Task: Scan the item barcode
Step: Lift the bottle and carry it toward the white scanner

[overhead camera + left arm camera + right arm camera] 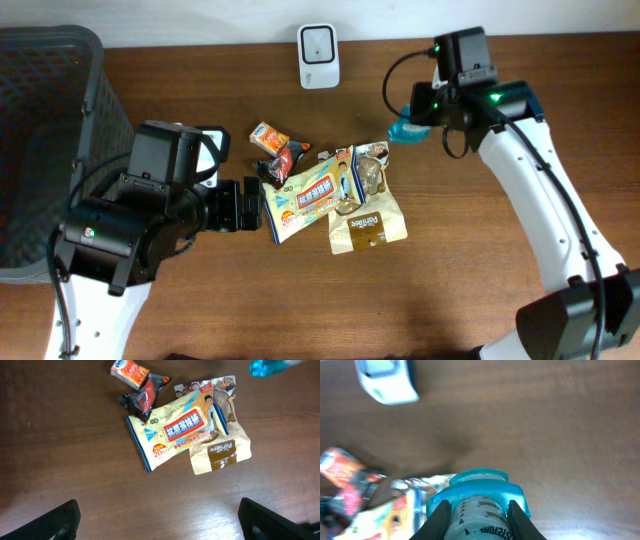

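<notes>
overhead, our right gripper [415, 118] pinches the teal bottle [402, 130] near the table's far edge, not far from the scanner [318, 55]. left wrist: the left gripper [159, 510] is spread wide near the packets [185, 430]. right wrist: with the bottle in hand, we judge its barcode must next face the scanner.

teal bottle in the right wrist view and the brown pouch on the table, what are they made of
Teal bottle: likely plastic, going by the evenly coloured, moulded-looking cap with a soft sheen. Brown pouch: looks like matte kraft paper or a paper-look film, since the surface is dull and creased. Which of the two it is cannot be told.
</notes>
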`<action>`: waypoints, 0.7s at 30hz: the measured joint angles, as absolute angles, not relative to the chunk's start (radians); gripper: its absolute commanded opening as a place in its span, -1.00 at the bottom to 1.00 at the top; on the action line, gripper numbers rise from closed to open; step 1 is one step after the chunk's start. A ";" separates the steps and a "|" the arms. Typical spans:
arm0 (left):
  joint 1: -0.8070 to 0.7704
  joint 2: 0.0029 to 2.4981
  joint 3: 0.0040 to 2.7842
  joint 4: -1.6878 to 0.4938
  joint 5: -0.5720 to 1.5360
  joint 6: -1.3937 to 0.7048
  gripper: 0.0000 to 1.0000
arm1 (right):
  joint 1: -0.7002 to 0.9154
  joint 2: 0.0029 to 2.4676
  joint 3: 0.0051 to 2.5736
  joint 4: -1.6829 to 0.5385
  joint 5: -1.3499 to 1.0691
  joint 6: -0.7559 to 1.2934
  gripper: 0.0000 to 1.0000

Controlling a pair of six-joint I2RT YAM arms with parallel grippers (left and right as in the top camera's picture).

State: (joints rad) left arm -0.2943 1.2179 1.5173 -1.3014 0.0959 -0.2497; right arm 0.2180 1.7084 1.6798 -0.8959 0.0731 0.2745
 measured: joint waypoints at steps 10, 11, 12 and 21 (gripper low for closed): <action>-0.294 1.217 1.517 -1.301 0.096 -0.250 0.98 | 0.279 1.745 1.726 -0.751 0.008 0.267 -0.91; -0.294 1.217 1.517 -1.301 0.096 -0.250 0.98 | 0.293 1.763 1.729 -0.728 0.006 0.274 -0.92; -0.294 1.218 1.517 -1.301 0.096 -0.250 0.98 | 0.304 1.780 1.732 -0.719 0.003 0.281 -0.92; -0.294 1.218 1.517 -1.301 0.096 -0.250 0.98 | 0.350 2.079 1.975 -0.758 -0.043 0.383 -0.92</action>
